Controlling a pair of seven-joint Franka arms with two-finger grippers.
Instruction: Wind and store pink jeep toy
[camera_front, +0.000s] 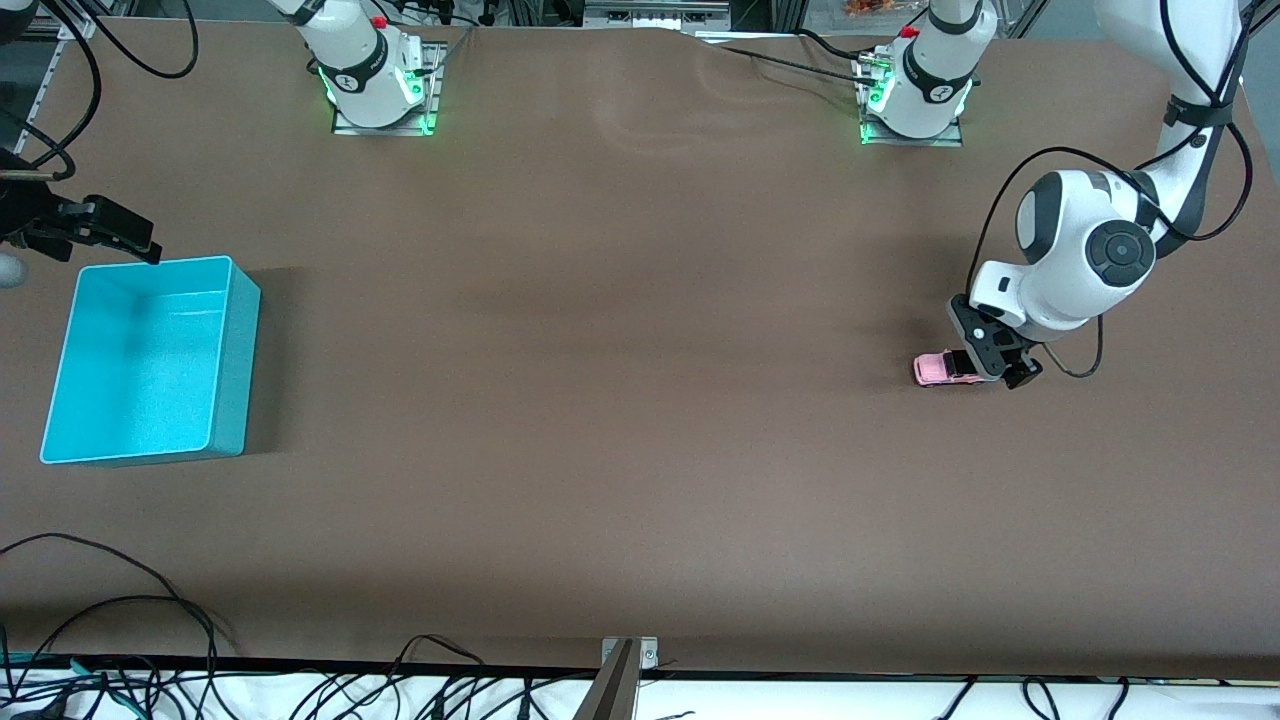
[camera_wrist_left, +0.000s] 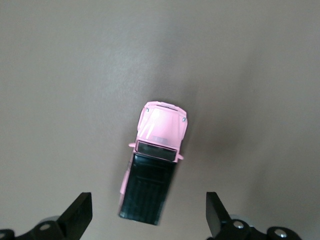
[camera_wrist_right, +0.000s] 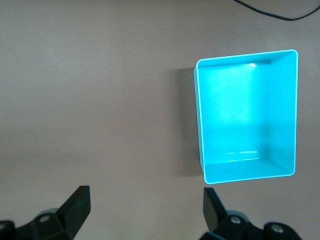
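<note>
Left gripper (camera_wrist_left: 147, 217) hangs wide open and empty right over the pink jeep toy (camera_wrist_left: 152, 167), which sits on the table (camera_front: 640, 400), well apart from the turquoise bin (camera_front: 235, 350), toward the left arm's end. Small, light, rigid and probably slick; pinching its flat sides looks safest. Right gripper (camera_wrist_right: 142, 212) waits near the bin, open, empty.

No legible text, label, brand, number or sign on anything in view.

You're looking at a wide brown table (camera_front: 640, 420), evenly lit with soft shadows; black cables (camera_front: 120, 620) trail along its edge nearest the front camera, over a white strip (camera_front: 800, 698)
</note>
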